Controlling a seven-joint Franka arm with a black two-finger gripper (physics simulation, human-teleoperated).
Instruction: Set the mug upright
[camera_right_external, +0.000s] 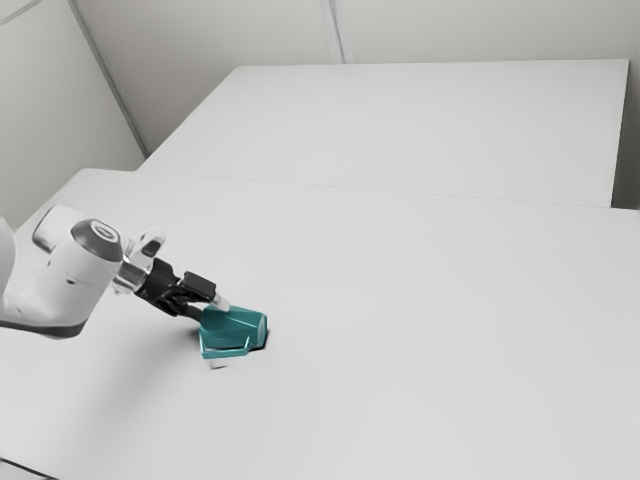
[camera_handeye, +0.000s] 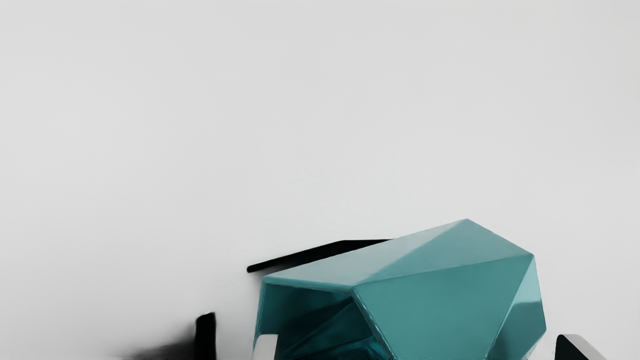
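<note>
gripper (camera_right_external: 219, 333): open, fingers wide apart | mug (camera_right_external: 234, 329): on its side between them, mouth toward exterior view's left; lower part cut off in wrist view, contact with near fingertip unclear, inside dark | table (camera_right_external: 430, 330): under mug, dark shadows beside it

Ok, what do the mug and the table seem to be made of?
Mug: glossy, perhaps glazed ceramic or hard plastic; its teal facets carry pale sheens, which fit either. Table: matte, possibly laminate or painted board; its pale top looks smooth and even, with no visible grain.
</note>
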